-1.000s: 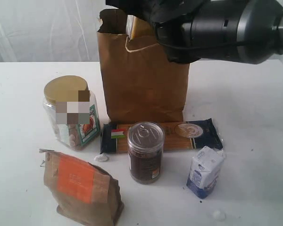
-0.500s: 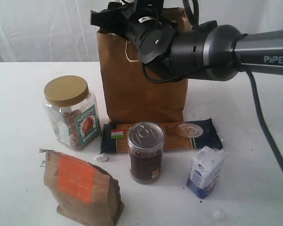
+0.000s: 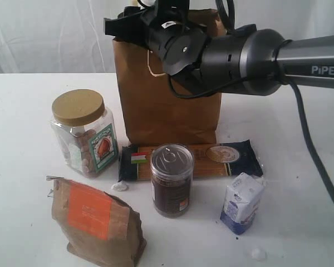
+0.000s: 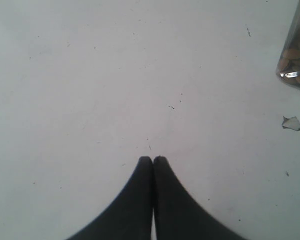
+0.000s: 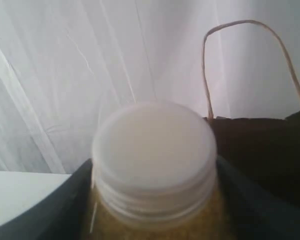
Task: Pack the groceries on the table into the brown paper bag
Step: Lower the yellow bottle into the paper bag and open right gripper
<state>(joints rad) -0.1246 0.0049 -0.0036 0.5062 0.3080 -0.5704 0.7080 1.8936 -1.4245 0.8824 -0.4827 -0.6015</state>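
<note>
The brown paper bag [image 3: 167,105] stands upright at the back of the table [image 3: 300,144]. My right gripper [image 3: 138,22] reaches across the bag's top, shut on the white-capped yellow-grain jar [image 5: 154,150]; the dark fingers [image 5: 72,205] flank the jar, with the bag's rim [image 5: 260,150] just behind. The arm hides this jar in the exterior view. In front of the bag lie the gold-lidded jar [image 3: 84,133], the orange-labelled pouch [image 3: 94,222], the spaghetti packet [image 3: 222,156], the foil-topped jar [image 3: 171,179] and the white-blue carton [image 3: 242,203]. My left gripper [image 4: 153,159] is shut and empty over bare tabletop.
The right arm's thick dark body [image 3: 239,55] spans the bag's upper right side. White crumbs lie by the gold-lidded jar [image 3: 119,187] and near the front edge [image 3: 258,254]. A white curtain [image 3: 44,33] hangs behind. The gold-lidded jar's base [image 4: 297,60] shows in the left wrist view.
Over the last second the right arm swung left and down at the bag's top with the jar in its grip; in the last half second it barely shifted. The groceries on the table stayed put.
</note>
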